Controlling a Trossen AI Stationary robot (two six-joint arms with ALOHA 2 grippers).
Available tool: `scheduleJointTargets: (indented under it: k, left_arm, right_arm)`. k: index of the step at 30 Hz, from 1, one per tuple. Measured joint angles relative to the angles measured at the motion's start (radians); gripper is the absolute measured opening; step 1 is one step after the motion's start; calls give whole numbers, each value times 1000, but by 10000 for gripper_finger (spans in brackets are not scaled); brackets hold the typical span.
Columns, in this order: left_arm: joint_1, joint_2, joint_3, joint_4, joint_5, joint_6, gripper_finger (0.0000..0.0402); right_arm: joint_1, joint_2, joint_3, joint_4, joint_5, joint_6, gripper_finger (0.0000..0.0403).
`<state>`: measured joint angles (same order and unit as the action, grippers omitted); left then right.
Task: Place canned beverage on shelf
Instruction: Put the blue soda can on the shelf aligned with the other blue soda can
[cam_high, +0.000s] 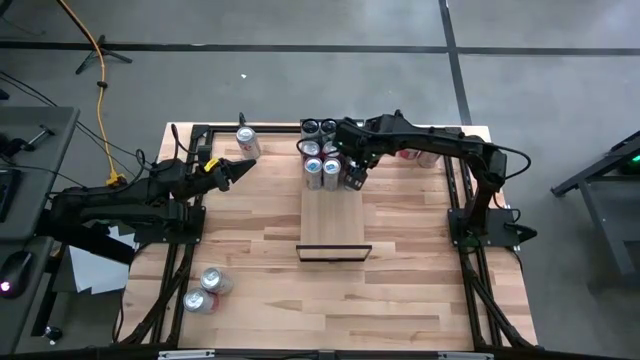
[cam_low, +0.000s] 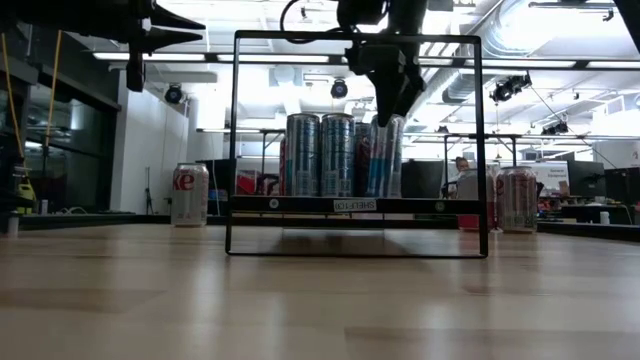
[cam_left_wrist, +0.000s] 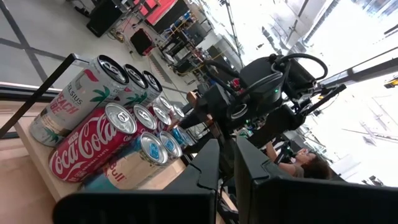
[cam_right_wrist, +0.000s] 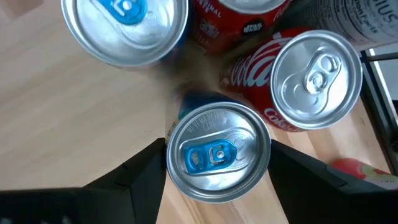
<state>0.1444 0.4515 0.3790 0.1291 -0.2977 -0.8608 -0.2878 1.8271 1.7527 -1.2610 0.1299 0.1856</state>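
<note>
Counts, high view: you are looking at one shelf (cam_high: 335, 225), a pale panel running up the frame's middle, with its black end bar at the lower end. Seven cans are crowding its upper end as far as you can tell; the arm is covering part of the cluster. Five loose cans are sitting off the shelf: one (cam_high: 247, 142) at upper left, two (cam_high: 205, 290) at lower left, and two under the right arm at upper right.

The right gripper (cam_high: 356, 178) is hanging over the cluster's right side. Its fingers (cam_right_wrist: 140, 171) are pressing both sides of the blue-tab can (cam_right_wrist: 217, 152), gripping it. That can is standing at the shelf's right edge, just beside a Coca-Cola can (cam_right_wrist: 314, 78).

The left gripper (cam_high: 240, 168) is waiting at centre left, well apart from the shelf, fingers closed on nothing.

Room: the shelf's lower half is lying bare down to the end bar. The tabletop (cam_high: 400, 290) below and to the right of it is open too.

View differences: only the low view is showing you the shelf (cam_low: 355, 204) raised off the table inside a black frame, with the held can (cam_low: 385, 155) upright at the right end of the row. The left wrist view is giving you labels, Celsius (cam_left_wrist: 65, 109) among them, and a person (cam_left_wrist: 311, 167) seated behind.
</note>
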Motion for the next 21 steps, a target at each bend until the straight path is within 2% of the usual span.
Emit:
scheduleJointTargets:
  k: [11, 21]
  left_arm:
    - [0, 0, 0, -1, 0, 0, 0]
    - [0, 0, 0, -1, 0, 0, 0]
  right_arm:
    - [0, 0, 0, 23, -34, 43, 244]
    - [0, 0, 0, 23, -10, 34, 245]
